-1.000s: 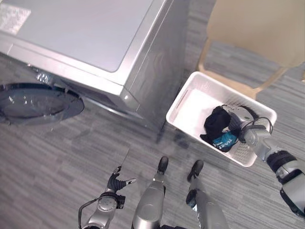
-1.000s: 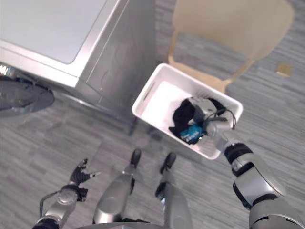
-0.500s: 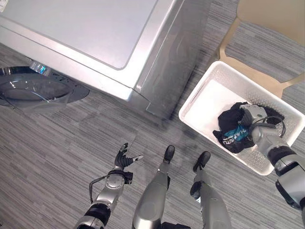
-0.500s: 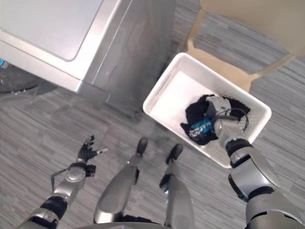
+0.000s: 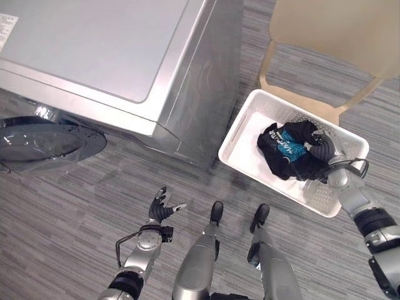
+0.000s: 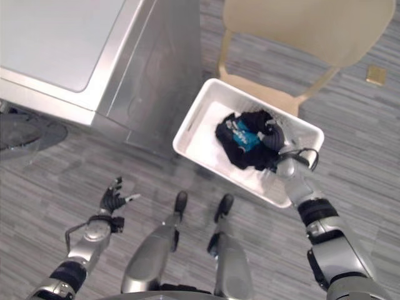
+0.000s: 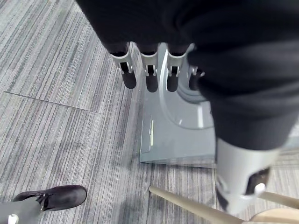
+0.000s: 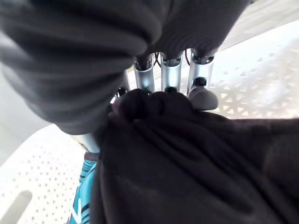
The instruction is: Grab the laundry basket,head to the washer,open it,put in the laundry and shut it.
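Observation:
The white laundry basket (image 5: 249, 155) stands on the carpet beside the washer (image 5: 100, 56). A bundle of black and teal laundry (image 5: 289, 150) lies bunched in it. My right hand (image 5: 328, 149) reaches into the basket from its near side. In the right wrist view its fingers (image 8: 170, 74) are curled into the black cloth (image 8: 187, 163). My left hand (image 5: 161, 209) hovers over the floor in front of the washer, fingers (image 7: 149, 70) straight and holding nothing. The washer's round door (image 5: 40, 142) hangs open at the left.
A beige chair (image 5: 337, 31) stands right behind the basket, its legs touching the basket's far rim. The washer's silver side wall (image 5: 200, 87) is close to the basket's left end. Grey striped carpet (image 5: 81, 206) lies in front of the washer.
My right hand has pulled the laundry bundle up and toward the basket's far side, turning the teal part upward. The camera has shifted. My left hand has moved a little.

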Tool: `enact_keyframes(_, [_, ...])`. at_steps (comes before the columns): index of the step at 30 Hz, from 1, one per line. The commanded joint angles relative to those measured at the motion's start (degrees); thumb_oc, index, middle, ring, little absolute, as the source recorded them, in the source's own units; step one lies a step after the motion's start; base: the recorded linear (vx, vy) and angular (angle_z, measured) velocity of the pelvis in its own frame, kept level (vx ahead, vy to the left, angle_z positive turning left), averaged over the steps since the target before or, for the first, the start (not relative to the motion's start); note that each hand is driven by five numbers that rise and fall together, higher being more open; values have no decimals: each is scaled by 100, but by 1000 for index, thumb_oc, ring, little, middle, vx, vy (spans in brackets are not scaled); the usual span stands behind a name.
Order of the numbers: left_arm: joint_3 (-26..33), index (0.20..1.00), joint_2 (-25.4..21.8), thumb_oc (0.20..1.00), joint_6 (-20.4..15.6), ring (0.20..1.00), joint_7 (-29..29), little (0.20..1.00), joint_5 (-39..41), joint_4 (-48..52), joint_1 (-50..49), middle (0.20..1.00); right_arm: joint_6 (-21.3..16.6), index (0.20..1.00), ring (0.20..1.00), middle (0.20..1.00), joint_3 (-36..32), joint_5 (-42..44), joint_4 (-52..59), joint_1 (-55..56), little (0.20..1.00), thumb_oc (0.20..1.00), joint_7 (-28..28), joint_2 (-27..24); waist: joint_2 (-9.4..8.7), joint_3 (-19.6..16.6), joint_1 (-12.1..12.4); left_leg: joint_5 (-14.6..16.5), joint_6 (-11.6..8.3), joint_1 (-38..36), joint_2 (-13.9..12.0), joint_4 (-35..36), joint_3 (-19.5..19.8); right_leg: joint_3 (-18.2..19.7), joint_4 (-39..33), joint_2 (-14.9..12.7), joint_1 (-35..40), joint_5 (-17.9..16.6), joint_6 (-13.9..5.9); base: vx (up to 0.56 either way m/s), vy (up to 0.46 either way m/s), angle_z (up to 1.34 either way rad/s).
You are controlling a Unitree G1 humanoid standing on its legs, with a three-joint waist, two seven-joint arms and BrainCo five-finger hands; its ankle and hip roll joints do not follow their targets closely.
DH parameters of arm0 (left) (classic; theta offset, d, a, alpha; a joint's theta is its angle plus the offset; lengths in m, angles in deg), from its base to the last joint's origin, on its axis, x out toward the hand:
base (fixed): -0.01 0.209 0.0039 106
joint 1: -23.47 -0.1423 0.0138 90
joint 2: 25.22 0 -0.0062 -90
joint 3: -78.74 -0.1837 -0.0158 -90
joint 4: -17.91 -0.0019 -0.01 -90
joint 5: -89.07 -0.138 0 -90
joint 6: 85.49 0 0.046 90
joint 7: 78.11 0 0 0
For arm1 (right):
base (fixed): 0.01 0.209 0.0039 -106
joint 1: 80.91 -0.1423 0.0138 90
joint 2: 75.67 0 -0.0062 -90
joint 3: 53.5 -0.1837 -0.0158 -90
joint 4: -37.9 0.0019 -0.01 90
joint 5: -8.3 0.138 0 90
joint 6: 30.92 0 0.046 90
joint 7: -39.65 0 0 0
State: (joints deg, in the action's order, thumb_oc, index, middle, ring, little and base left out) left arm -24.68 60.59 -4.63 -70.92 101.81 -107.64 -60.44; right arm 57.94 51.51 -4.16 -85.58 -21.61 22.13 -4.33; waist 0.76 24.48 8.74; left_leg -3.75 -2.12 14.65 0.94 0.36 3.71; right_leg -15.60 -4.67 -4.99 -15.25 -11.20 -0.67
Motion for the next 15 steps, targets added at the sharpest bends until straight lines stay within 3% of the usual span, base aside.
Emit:
enact_keyframes(1, [-36,1000,23,1000,-47,1000,10,1000,-37,-24,-316,1000,-458,200,200,200,-104,815,229,224,200,200,-278,109,16,-585,-4,-176,-15,52,125,371,-129,49,623,-39,211,1177,-500,12,-2,6])
enact_keyframes(5, [104,1000,3,1000,4,1000,-33,1000,-32,53,-437,1000,-773,200,200,200,-559,1669,803,634,200,200,-187,609,0,-739,-73,-100,3,-152,113,412,-186,92,488,-19,417,1152,-510,33,11,-6])
enact_keyframes(8, [397,1000,-8,1000,101,1000,-156,1000,28,287,-824,1000,-1068,200,200,200,-916,2648,1799,1262,200,200,287,1068,-108,-1038,-186,53,55,-499,90,420,-297,178,361,5,752,1143,-532,98,37,-21])
enact_keyframes(15, [714,1000,-13,1000,229,1000,-331,1000,97,594,-1445,1000,-1187,200,200,200,-1046,3958,3060,2146,200,200,1123,1604,-253,-1508,-293,327,168,-1121,80,412,-481,394,310,20,1243,1162,-592,78,73,-17])
